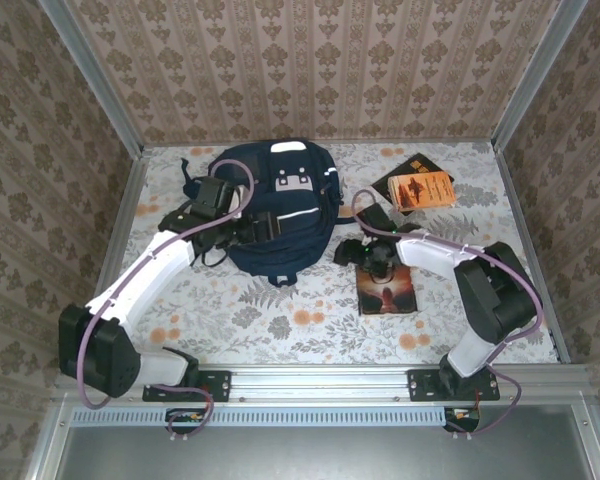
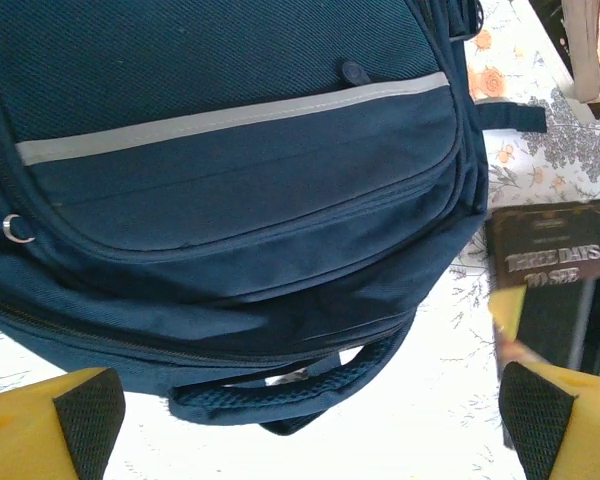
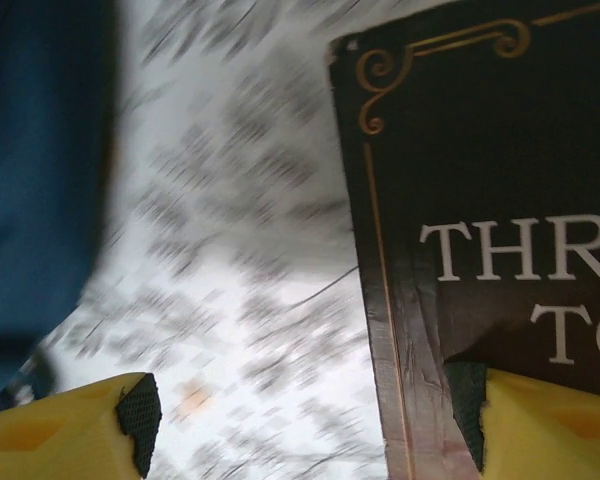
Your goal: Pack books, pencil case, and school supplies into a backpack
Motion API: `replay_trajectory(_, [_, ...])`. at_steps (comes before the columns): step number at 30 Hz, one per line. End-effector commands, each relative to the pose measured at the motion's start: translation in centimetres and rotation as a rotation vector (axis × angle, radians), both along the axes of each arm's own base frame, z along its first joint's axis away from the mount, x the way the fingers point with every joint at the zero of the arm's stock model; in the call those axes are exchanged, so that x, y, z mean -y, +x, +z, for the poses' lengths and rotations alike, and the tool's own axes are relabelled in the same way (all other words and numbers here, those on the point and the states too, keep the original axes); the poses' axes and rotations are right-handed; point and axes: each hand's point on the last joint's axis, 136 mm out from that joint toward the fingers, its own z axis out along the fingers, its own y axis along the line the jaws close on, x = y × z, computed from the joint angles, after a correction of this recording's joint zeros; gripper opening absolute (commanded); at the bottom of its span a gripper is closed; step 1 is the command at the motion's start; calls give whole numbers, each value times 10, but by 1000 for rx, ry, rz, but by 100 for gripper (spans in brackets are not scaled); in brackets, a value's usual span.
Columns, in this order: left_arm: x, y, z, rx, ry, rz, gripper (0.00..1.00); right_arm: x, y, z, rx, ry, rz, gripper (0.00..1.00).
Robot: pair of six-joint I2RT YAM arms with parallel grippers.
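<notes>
The dark book (image 1: 388, 290) lies flat on the tabletop (image 1: 280, 320) just right of the backpack (image 1: 275, 200), its cover lettered in white and trimmed with gold. It looks like a thin paperback, so it is likely light and a little bendy, and hard to pinch from above because it sits flush on the surface. The best hold is probably a free edge, one finger slid under and one on the cover, near the middle of that edge so the book does not droop. The right end effector (image 3: 302, 405) is spread wide and holds nothing. One finger is over the bare tabletop and the other over the cover, with the book's long edge between them; I cannot tell whether the pad touches the cover. The backpack is soft cloth that will likely sag and shift when pushed, and its zips look closed. The left end effector (image 2: 310, 405) hangs over the backpack's end by the carry handle (image 2: 360, 368), also wide open and empty. The orange book (image 1: 425, 188) rests on a black book (image 1: 405, 165) at the far right, well apart from both end effectors
</notes>
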Motion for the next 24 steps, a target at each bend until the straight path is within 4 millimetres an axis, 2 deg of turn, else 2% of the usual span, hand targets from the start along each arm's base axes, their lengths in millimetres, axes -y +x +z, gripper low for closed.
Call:
replay_trajectory(1, [16, 3, 7, -5, -27, 9, 100, -22, -11, 12, -44, 107, 18, 79])
replay_trajectory(3, [24, 0, 5, -21, -31, -2, 100, -10, -6, 32, 7, 62, 34, 80])
replay_trajectory(5, [33, -3, 4, -37, -44, -1, 100, 16, 1, 51, 59, -1, 24, 81])
replay_trajectory(7, [44, -7, 3, -53, -71, -6, 100, 45, 7, 59, 93, -45, -4, 82])
replay_trajectory(10, [63, -15, -1, -90, -107, 3, 98, 92, 2, 52, 60, -129, -36, 82])
replay_trajectory(13, [86, -26, -7, -132, -140, 2, 94, 123, -5, 37, 18, -205, -53, 82])
replay_trajectory(18, [129, -44, -17, -163, -142, -55, 92, 141, -18, 15, -44, -256, -70, 83])
replay_trajectory(24, [165, -61, -44, -232, -96, -110, 89, 131, -35, -2, -98, -203, -65, 78])
